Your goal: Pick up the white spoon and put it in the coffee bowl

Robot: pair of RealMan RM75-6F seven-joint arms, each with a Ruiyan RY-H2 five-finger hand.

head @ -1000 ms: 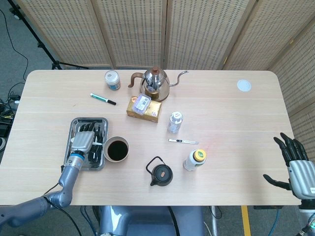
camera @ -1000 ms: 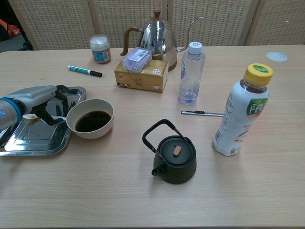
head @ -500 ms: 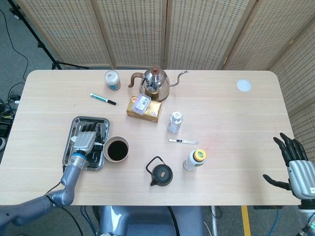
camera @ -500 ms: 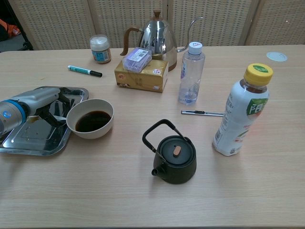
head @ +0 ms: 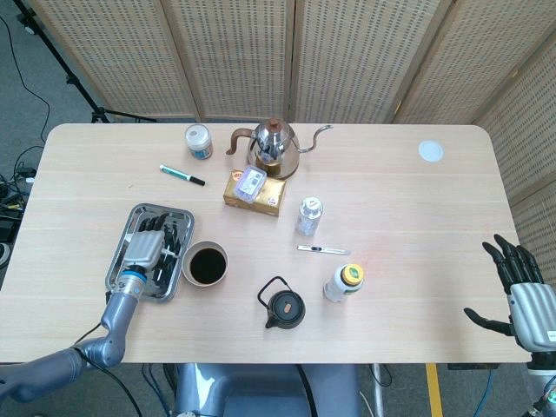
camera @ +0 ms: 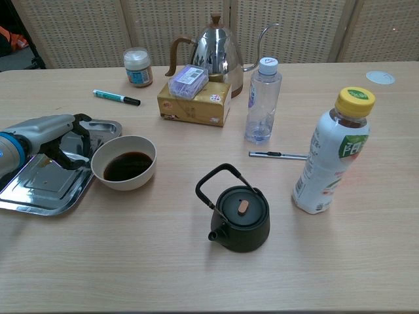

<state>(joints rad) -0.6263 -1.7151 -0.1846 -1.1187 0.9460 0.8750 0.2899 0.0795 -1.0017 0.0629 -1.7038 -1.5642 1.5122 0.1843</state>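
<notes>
Several containers stand on the pale wooden table [head: 408,226]. The white ceramic coffee bowl [camera: 124,161] holds dark liquid and nothing else, and it sits touching the right edge of the shiny rectangular metal tray [camera: 39,190]. The left hand [camera: 55,139] lies over that tray with its dark fingers [camera: 77,134] curled downward above the tray floor; a small white piece shows beneath them in the chest view, most likely the white spoon [camera: 80,157], but whether the fingers actually grip it I cannot tell. The black cast-iron teapot [camera: 239,214] stands lidded in front of the bowl, a yellow-capped plastic bottle [camera: 333,161] of brown drink stands to its right, and a clear water bottle [camera: 263,101] stands behind. A steel gooseneck kettle [head: 274,148] and a small white-lidded jar [head: 199,141] stand at the far side. The right hand [head: 521,291] hangs off the table's right edge, fingers spread and holding nothing.

Against the earlier frames, the tray has skewed, its near end swung away from the bowl, while the left hand has barely moved.
</notes>
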